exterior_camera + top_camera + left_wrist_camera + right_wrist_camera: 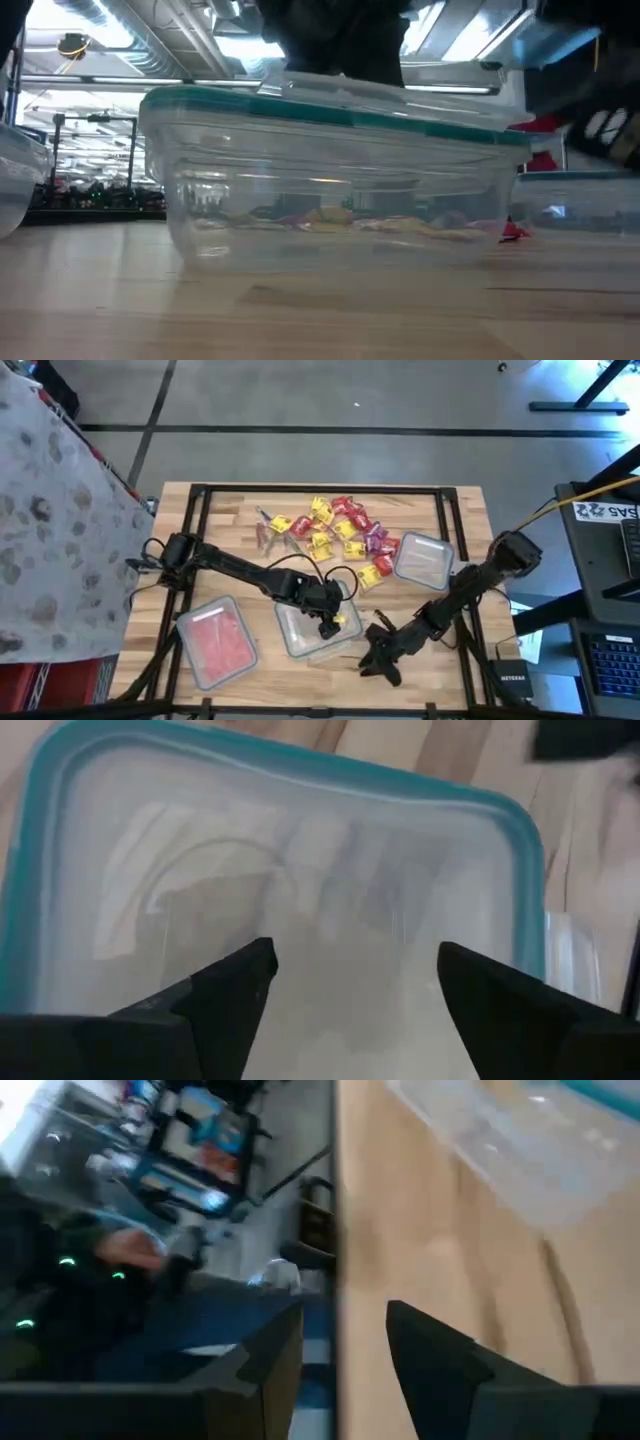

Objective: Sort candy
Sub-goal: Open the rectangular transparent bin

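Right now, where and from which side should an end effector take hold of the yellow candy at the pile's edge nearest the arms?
Probably grip the yellow candy across its middle, coming straight down. It lies flat, with bare table on the arms' side, but the candy pile and a clear container crowd its other sides. The left end effector, open, is nearest.
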`<state>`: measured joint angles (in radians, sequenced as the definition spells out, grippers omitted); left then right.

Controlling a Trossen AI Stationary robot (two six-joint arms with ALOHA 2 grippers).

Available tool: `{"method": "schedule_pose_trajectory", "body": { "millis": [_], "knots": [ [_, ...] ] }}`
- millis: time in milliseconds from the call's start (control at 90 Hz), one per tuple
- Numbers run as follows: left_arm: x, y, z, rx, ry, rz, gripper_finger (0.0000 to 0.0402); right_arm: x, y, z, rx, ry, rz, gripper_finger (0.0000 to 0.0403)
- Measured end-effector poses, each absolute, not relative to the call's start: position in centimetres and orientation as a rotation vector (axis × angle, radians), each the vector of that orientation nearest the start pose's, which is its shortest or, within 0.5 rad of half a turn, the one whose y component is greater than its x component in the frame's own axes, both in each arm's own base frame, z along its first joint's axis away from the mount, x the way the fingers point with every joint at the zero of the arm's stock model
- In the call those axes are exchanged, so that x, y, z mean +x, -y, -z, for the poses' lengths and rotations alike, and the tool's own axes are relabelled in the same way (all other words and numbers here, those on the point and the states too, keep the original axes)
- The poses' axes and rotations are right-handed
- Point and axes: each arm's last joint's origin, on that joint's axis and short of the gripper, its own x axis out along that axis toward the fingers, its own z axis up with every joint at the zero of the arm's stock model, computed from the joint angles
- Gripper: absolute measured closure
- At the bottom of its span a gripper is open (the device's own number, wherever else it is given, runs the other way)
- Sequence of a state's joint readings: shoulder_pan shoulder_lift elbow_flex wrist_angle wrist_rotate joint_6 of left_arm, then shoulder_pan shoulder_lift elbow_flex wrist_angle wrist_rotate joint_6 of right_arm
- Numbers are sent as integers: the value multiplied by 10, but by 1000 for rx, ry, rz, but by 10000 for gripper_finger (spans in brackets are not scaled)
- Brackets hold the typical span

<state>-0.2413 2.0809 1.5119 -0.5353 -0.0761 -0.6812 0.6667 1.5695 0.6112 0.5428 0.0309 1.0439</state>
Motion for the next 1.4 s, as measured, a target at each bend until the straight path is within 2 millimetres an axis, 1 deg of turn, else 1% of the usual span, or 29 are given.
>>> {"method": "schedule_pose_trajectory", "body": {
  "millis": [67, 122, 244, 300, 356, 433, 533, 611, 667, 756, 844, 944, 1033, 1144, 1233, 1322, 1400],
  "knots": [
    [419, 98, -177, -403, -1050, -261, 128, 229, -177, -175, 843, -667, -299, 269],
    [417, 93, -198, -390, -999, -280, 128, 223, -169, -179, 818, -663, -182, 269],
    [411, 81, -231, -394, -947, -336, 128, 208, -145, -181, 833, -686, 143, 269],
    [410, 78, -252, -433, -877, -342, 128, 204, -134, -181, 856, -707, 241, 269],
    [403, 78, -262, -455, -875, -359, 128, 200, -124, -181, 877, -740, 322, 269],
    [396, 81, -259, -452, -935, -385, 128, 201, -114, -181, 904, -746, 378, 269],
    [388, 85, -243, -431, -1055, -438, 128, 207, -103, -181, 933, -734, 417, 269],
    [383, 86, -239, -462, -1067, -478, 128, 212, -93, -181, 921, -720, 441, 269],
    [377, 87, -233, -468, -1098, -512, 128, 217, -86, -184, 899, -709, 452, 269],
    [373, 90, -222, -471, -1132, -540, 128, 227, -76, -190, 867, -686, 470, 269],
    [369, 91, -216, -481, -1149, -550, 128, 240, -67, -195, 829, -667, 480, 269],
    [366, 92, -210, -493, -1158, -555, 128, 253, -55, -189, 804, -714, 508, 269],
    [363, 93, -205, -501, -1159, -568, 128, 260, -50, -179, 800, -796, 503, 269],
    [363, 92, -197, -500, -1144, -566, 128, 269, -54, -167, 794, -880, 450, 269],
    [365, 89, -194, -499, -1126, -556, 128, 274, -66, -165, 790, -933, 369, 269],
    [369, 83, -193, -492, -1098, -535, 128, 275, -82, -165, 781, -980, 294, 269],
    [374, 77, -193, -480, -1074, -522, 128, 275, -102, -171, 778, -982, 167, 269]
  ]
}}
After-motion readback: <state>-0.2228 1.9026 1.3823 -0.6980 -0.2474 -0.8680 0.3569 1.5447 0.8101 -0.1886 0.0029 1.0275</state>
